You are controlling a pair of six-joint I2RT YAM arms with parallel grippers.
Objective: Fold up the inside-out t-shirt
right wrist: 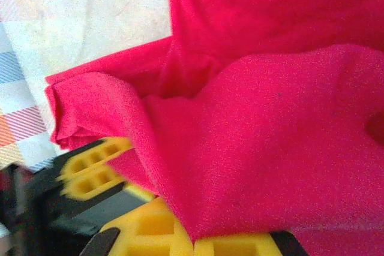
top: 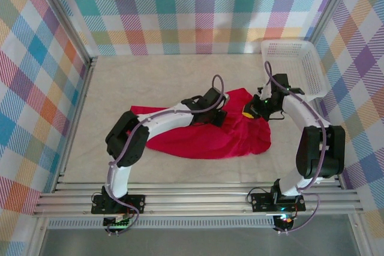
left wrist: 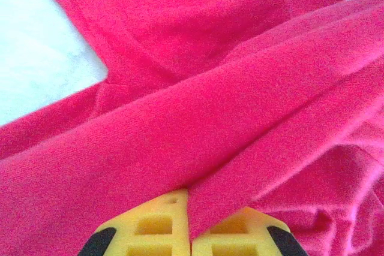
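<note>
Looking down from above, I found the t-shirt [top: 198, 139] lying rumpled on the counter [top: 150, 76] about mid-way, its long axis running left to right. A sleeve-like end trailed toward the left arm's elbow. The left pincer [left wrist: 190, 235] was closed on a fold of the red cloth at the shirt's far edge, right of its middle, and its wrist view showed the fabric coming out from between the pressed-together yellow fingers. Just beside it to the right, the right pincer [right wrist: 193, 244] was likewise clamped on a bunched edge of the shirt. Both grips sat close together on the far side, so most of the cloth lay nearer me and to their left. I judged any fold would have to draw that way. The white basket [top: 300, 58] stood apart at the far right corner.
</note>
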